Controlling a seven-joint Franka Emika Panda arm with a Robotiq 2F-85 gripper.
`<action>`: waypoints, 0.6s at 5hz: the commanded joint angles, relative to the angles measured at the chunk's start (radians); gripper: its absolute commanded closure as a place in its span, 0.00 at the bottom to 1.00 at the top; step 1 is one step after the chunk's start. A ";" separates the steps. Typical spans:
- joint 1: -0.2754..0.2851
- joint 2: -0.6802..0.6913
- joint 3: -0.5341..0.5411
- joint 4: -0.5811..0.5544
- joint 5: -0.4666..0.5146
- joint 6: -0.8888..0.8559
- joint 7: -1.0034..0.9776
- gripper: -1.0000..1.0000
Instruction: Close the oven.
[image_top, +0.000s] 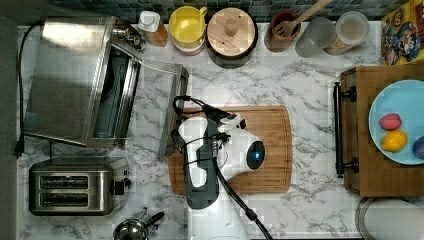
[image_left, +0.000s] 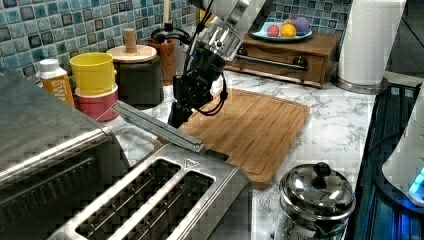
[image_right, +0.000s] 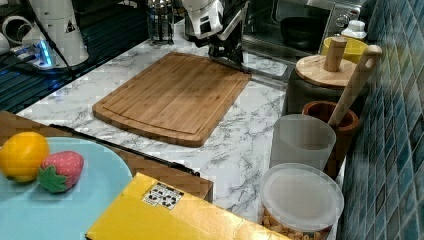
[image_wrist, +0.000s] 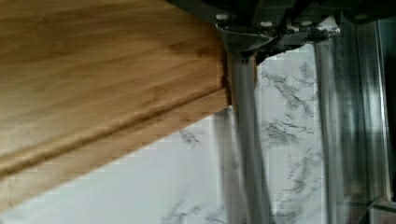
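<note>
Stainless steel covers the oven (image_top: 67, 75), which stands at the top view's left on the marble counter (image_top: 305, 90), with its black cord (image_top: 21, 100) running down its outer side. Its glass door (image_top: 150, 107) is dropped open and lies nearly flat, so the marble shows through the pane, and the bar handle (image_top: 169, 117) runs along the free edge, just beside the wooden cutting board (image_top: 265, 125).

In the left view the door (image_left: 155, 125) stands out from the oven body (image_left: 50, 145) with a slight tilt, and the gripper (image_left: 179, 116) comes down at its far end. In the wrist view the gripper (image_wrist: 243, 55) sits right at the handle bar (image_wrist: 250, 154), with the black finger parts nearly shut together over the bar; whether the fingers press on it or stay a little off it I cannot tell. The right view shows the gripper (image_right: 227, 52) at the far corner of the board (image_right: 175, 95), in front of the open oven (image_right: 300, 25).

Below the oven in the top view stands a two-slot toaster (image_top: 75, 187), and near it a small steel pot with a knob lid (image_top: 132, 229). Along the tiled wall are a yellow cup (image_top: 187, 25), a wooden lid on a dark jar (image_top: 231, 32), and a holder with a wooden spatula (image_top: 285, 27). At the top view's right a blue plate (image_top: 400, 102) with toy fruit rests on a wooden drawer box (image_top: 370, 165).
</note>
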 joint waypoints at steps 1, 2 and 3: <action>0.043 0.036 0.036 0.191 -0.071 -0.033 0.018 1.00; 0.053 0.074 0.036 0.227 -0.105 -0.069 0.057 1.00; 0.051 0.068 0.045 0.227 -0.096 -0.065 0.088 1.00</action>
